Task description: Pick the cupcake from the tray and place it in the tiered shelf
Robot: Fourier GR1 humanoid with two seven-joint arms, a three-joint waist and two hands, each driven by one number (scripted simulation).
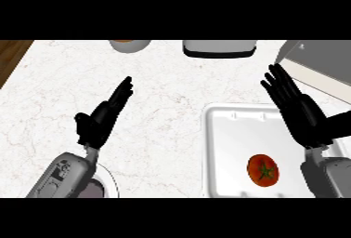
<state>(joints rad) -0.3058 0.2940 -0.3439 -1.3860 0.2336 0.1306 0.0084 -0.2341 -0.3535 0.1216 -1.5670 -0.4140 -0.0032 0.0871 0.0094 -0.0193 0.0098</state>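
The far edge of the view cuts off a round vessel (129,44) with an orange interior and a grey-and-black appliance (218,48); neither can be identified. The white tray (226,153) is cut at the near edge, and the right hand (302,116) covers its right rim. A white curved object (106,183) at near left is partly concealed by the left forearm.

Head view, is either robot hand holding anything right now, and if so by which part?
Nothing is held. The left robot hand is open over the bare counter, and the right robot hand is open above the white tray, clear of the tomato.
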